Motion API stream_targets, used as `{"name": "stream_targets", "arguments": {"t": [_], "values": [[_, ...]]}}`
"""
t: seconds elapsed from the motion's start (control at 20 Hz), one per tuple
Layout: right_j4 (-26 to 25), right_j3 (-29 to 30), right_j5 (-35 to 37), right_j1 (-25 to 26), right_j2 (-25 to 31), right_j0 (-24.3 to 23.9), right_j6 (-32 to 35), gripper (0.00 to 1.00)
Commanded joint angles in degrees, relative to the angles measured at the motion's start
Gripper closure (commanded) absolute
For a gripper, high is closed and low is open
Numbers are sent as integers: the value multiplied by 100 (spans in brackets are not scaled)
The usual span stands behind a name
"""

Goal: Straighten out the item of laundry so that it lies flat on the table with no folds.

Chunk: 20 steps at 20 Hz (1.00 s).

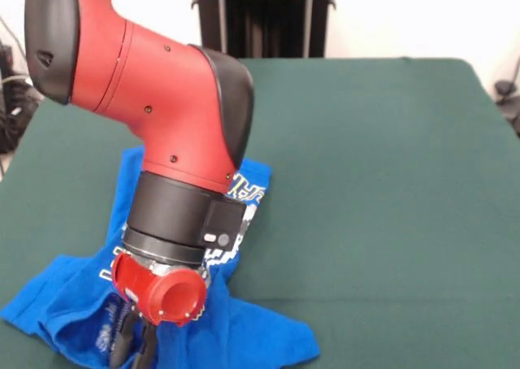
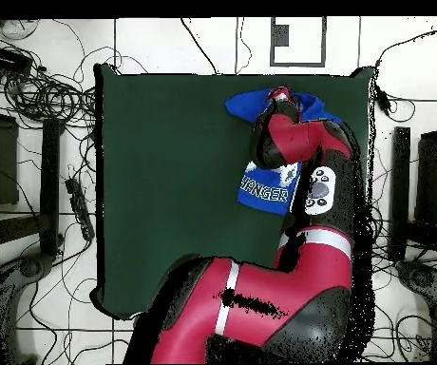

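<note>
Nearest the camera, the hand [image 1: 134, 345] hangs at the bottom edge of the front view, below the red wrist fitting [image 1: 158, 292]. Only dark finger stubs show against blue cloth. Whether the fingers are spread, pressed together or pinching fabric cannot be told from either view. The hand sits over the crumpled near part of the laundry and appears to touch it or nearly so.

Outward from the hand, the item of laundry [image 1: 244, 336] is a bright blue T-shirt. It lies bunched, with raised folds to either side of the hand. One flatter panel with block lettering [image 2: 265, 193] extends toward the robot's base. The shirt lies close to one side edge of the table [image 1: 382, 190], toward the end away from the base. The rest of the green cloth is bare.

Handling judgement: the shirt is light, limp and easily dragged. It will slide on the cloth rather than hold shape. A pinch at a hem or sleeve edge, pulled outward, suits it better than a grasp at the bunched middle.

The red and black arm [image 2: 298, 143] covers much of the shirt in both views.
</note>
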Motion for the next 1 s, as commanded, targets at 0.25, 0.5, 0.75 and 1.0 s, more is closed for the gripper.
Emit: {"name": "stream_targets", "arguments": {"t": [0.25,0.5,0.75,1.0], "values": [[340,-451,3315,-13,583,-76,-1878,100],[276,-460,3404,-71,769,-104,-1878,100],[160,-479,3402,-97,857,-129,-2073,100],[128,-417,3257,-133,931,-158,-1951,0]]}}
